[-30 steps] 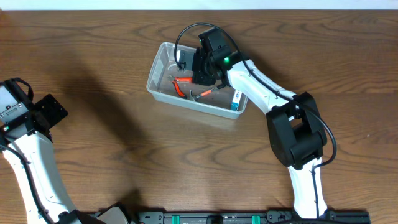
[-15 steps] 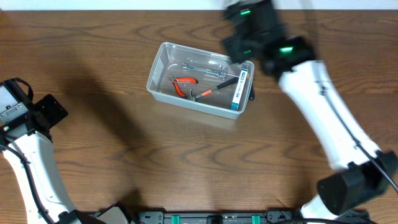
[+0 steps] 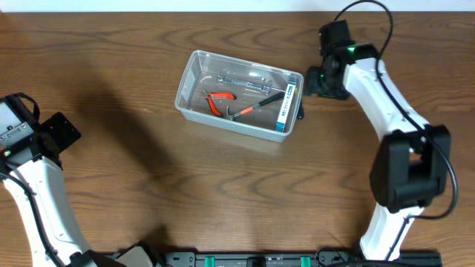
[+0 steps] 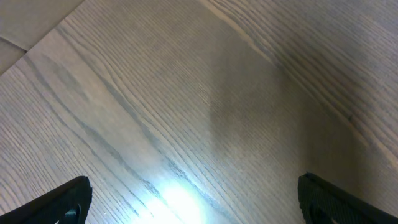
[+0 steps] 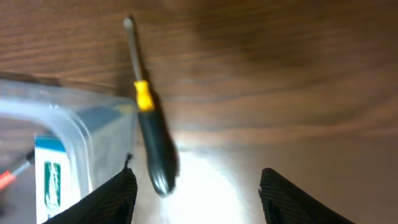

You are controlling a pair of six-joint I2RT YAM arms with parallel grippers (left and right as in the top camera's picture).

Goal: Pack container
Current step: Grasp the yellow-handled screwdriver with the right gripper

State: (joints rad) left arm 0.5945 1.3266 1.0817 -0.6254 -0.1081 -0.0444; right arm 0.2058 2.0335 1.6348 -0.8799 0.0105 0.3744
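The clear plastic container [image 3: 191, 70] sits at the table's middle back. It holds red-handled pliers [image 3: 217, 102], a metal wrench [image 3: 241, 78], an orange-handled tool [image 3: 252, 109] and a blue-and-white box [image 3: 286, 107] at its right end. A screwdriver [image 5: 152, 140] with a black handle and yellow collar lies on the table just outside the container's right wall [image 5: 93, 118]; in the overhead view only a dark bit of the screwdriver [image 3: 300, 115] shows. My right gripper [image 5: 199, 205] is open and empty above the screwdriver's handle end, right of the container in the overhead view [image 3: 317, 81]. My left gripper [image 4: 196, 208] is open and empty over bare wood.
My left arm [image 3: 44, 141] stays at the table's far left edge. My right arm [image 3: 386, 96] runs along the right side from the front edge. The table's back edge lies just behind the container.
My right gripper has come out of the container, swung up and to the right, and now sits beside the container's right end. The left arm has not moved.
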